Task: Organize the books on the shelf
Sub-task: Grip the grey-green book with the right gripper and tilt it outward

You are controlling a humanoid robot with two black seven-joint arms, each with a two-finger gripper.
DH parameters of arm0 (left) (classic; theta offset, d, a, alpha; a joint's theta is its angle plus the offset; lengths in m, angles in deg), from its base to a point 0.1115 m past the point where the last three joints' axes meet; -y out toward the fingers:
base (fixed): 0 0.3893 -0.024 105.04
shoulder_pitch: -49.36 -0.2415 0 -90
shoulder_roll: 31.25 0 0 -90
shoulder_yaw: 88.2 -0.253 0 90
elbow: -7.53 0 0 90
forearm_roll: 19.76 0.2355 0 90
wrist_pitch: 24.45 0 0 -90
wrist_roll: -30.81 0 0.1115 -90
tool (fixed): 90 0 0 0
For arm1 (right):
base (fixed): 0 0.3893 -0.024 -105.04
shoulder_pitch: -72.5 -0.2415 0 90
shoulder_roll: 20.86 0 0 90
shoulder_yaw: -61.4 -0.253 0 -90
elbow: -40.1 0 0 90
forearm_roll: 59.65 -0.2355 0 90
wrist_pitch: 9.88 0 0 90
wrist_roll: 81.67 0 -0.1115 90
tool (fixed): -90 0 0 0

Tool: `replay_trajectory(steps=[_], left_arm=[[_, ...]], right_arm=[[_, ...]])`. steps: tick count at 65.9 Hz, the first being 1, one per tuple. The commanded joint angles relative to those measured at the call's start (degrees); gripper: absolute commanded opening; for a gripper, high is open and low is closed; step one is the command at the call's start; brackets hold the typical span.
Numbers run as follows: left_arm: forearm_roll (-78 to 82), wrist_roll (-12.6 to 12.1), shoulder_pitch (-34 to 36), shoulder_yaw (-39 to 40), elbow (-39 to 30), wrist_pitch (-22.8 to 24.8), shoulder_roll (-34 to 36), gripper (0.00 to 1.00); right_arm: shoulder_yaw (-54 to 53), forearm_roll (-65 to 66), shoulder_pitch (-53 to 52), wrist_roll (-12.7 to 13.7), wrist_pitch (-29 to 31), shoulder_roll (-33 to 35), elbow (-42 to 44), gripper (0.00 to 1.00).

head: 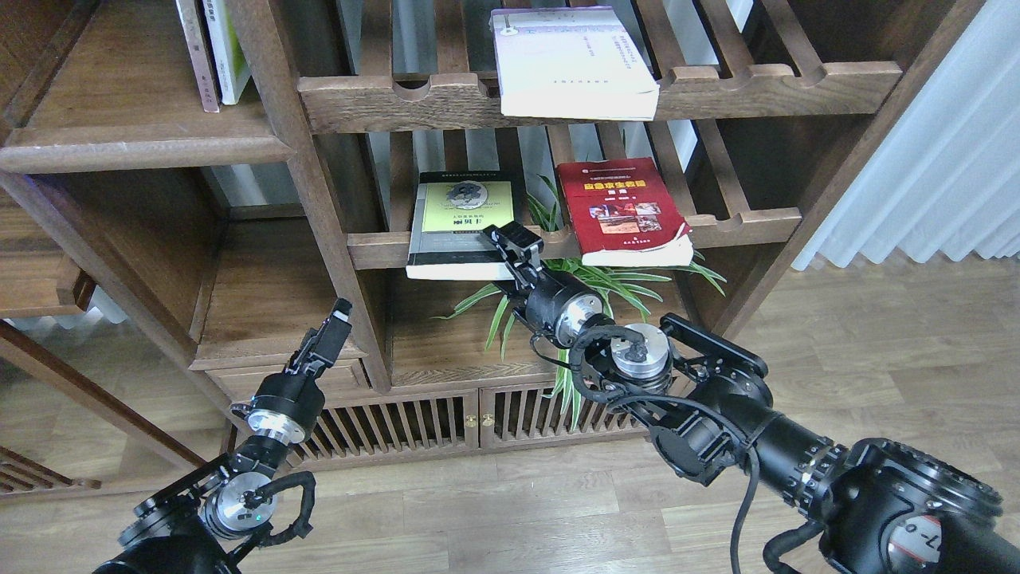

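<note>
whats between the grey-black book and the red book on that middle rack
In the head view, green plant leaves poke up through the gap between the grey-black book and the red book. The right gripper sits at that gap's front, by the grey-black book's corner.

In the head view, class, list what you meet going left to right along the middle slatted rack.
grey-black book → right end effector → plant leaves → dark red book

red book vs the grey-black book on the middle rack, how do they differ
The dark red book has a yellow title and photos; the grey-black book has a yellow-green panel. The red one lies right of the plant, clear of both grippers; the grey-black one lies left, with the right gripper at its front right corner. Both lie flat, overhanging the slatted rack.
</note>
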Motion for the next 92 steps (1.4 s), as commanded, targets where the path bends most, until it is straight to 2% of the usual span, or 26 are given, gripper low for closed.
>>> replay_trajectory(steps=[1, 8, 11, 14, 30, 37, 39, 50, 60, 68, 72, 74, 86, 92], left_arm=[[0.0, 0.0, 0.1, 0.0, 0.0, 0.0, 0.0, 1.00], [0.0, 0.0, 0.0, 0.0, 0.0, 0.0, 0.0, 1.00], [0.0, 0.0, 0.1, 0.0, 0.0, 0.0, 0.0, 1.00], [0.0, 0.0, 0.1, 0.0, 0.0, 0.0, 0.0, 1.00], [-0.4, 0.0, -0.3, 0.3, 0.0, 0.0, 0.0, 1.00], [-1.6, 0.0, -0.2, 0.3, -0.2, 0.0, 0.0, 1.00], [-2.9, 0.0, 0.3, 0.1, -0.3, 0.0, 0.0, 1.00], [-7.7, 0.0, 0.4, -0.4, -1.5, 0.0, 1.8, 1.00], [-13.7, 0.0, 0.3, -0.6, -2.9, 0.0, 3.7, 0.99], [-17.7, 0.0, 0.4, -0.6, -3.6, 0.0, 4.6, 0.98], [-19.0, -0.1, 0.4, -0.8, -5.7, 0.0, 5.5, 0.98], [-19.4, -1.3, 0.2, -1.1, -7.4, 0.0, 6.4, 0.97], [-22.8, -1.5, -0.4, -4.4, -14.3, 0.0, 7.7, 0.95], [-27.2, -1.6, -0.3, -8.8, -21.0, 0.0, 10.4, 0.93]], right_arm=[[-1.2, -0.4, -0.2, 0.0, 0.3, 0.0, 0.6, 0.36], [-2.8, -0.7, -0.3, 0.0, 0.4, 0.0, 0.7, 0.19], [-4.0, -0.8, -0.3, -0.1, 0.4, 0.0, 0.7, 0.08], [-4.2, -0.9, -0.3, -0.2, 0.4, 0.0, 0.5, 0.05], [-4.5, -1.2, 0.1, -0.1, 1.9, 0.0, -0.8, 0.04], [-4.6, -1.0, 1.7, 0.1, 3.6, 0.0, -3.9, 0.04], [-4.6, -0.5, 3.3, 1.2, 4.0, 0.0, -6.8, 0.04], [-4.2, 0.7, 8.1, 3.4, 7.9, 0.0, -14.7, 0.04], [-4.6, 3.1, 9.7, 4.2, 12.2, 0.0, -15.7, 0.04], [-4.4, 3.2, 10.5, 6.3, 17.1, 2.1, -16.6, 0.04], [-4.1, 3.6, 11.5, 7.6, 20.0, 3.9, -16.9, 0.04], [-4.1, 3.9, 12.2, 8.6, 21.7, 5.0, -17.0, 0.04], [-3.9, 4.1, 15.4, 9.5, 26.0, 8.2, -19.0, 0.04], [-3.6, 6.1, 18.1, 9.9, 29.7, 8.9, -19.4, 0.04]])
